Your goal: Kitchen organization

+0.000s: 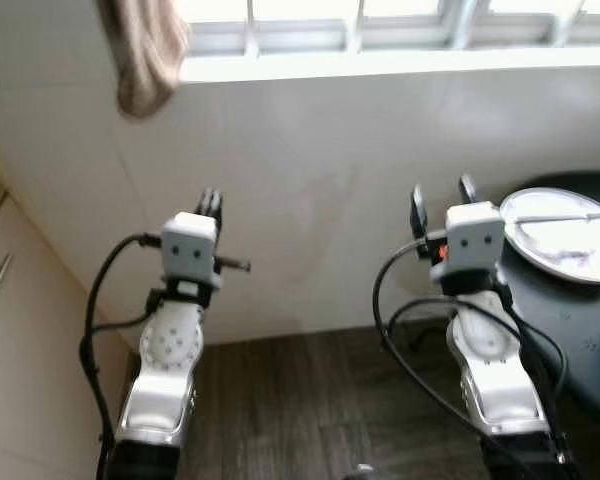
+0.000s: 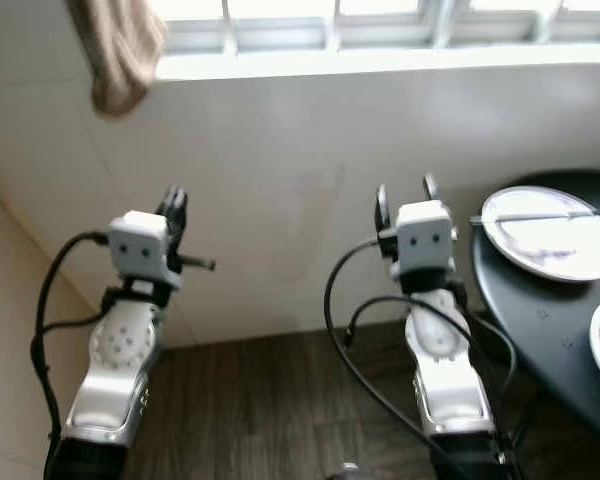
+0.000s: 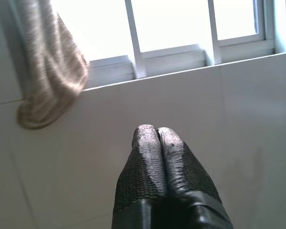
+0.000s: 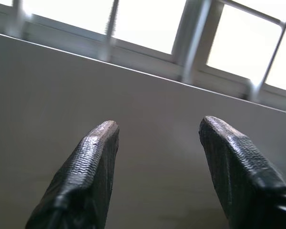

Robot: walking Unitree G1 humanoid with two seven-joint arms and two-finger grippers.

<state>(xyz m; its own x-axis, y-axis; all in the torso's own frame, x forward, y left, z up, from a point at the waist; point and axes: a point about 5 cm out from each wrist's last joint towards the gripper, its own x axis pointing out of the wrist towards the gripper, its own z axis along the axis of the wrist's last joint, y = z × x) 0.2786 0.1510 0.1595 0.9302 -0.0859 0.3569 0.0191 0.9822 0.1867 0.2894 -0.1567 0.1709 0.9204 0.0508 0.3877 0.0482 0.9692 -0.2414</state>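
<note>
Right gripper [image 1: 442,203], fingers wide apart and empty, hangs just beside the black table's [image 1: 570,320] near-left edge, closer than my shut left gripper [image 1: 211,203] to the white plate [image 1: 565,233] and what looks like a utensil lying across it.

A white wall [image 1: 310,180] closes off the far side, and both grippers are held just short of it. The left gripper [image 3: 156,136] has its fingers pressed together; the right gripper [image 4: 157,131] has its fingers spread, with bare wall seen between them. Between the two arms an open stretch of dark floor [image 1: 280,400] is left free. On the right, the way is blocked by a black table [image 1: 570,330] carrying a plate [image 1: 565,232], close beside the right arm. On the left, a cabinet [image 1: 10,330] stands near the left arm. A cloth [image 1: 145,50] hangs down past the sill [image 1: 400,62] at the far left, above the left gripper.
</note>
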